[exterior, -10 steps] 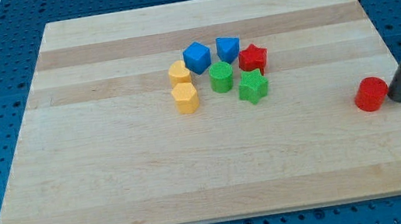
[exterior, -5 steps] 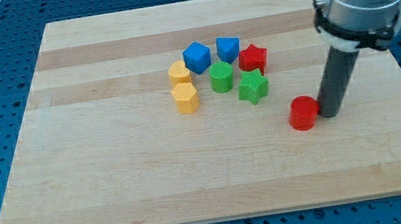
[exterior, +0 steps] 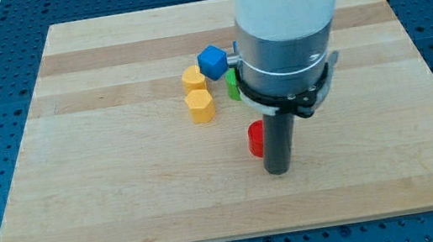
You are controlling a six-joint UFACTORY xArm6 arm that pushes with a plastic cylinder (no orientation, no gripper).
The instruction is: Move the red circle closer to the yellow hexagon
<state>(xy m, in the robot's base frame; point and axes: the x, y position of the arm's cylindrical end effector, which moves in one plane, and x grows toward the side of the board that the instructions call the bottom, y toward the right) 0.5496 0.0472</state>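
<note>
The red circle [exterior: 255, 138] lies on the wooden board [exterior: 125, 193], right of and a little below the yellow hexagon [exterior: 200, 105]. My tip [exterior: 279, 170] touches the board at the red circle's near side, slightly to the right. The rod and the arm's body hide the circle's right part. A second yellow block [exterior: 193, 78] sits just above the hexagon.
A blue cube [exterior: 211, 61] sits above and right of the yellow blocks. A slice of a green block [exterior: 231, 86] shows at the arm's left edge. The arm hides the other blocks of the cluster.
My tip has pushed the red circle leftward across the board, from near the right edge to a spot just right of the yellow hexagon. The arm now covers most of the cluster.
</note>
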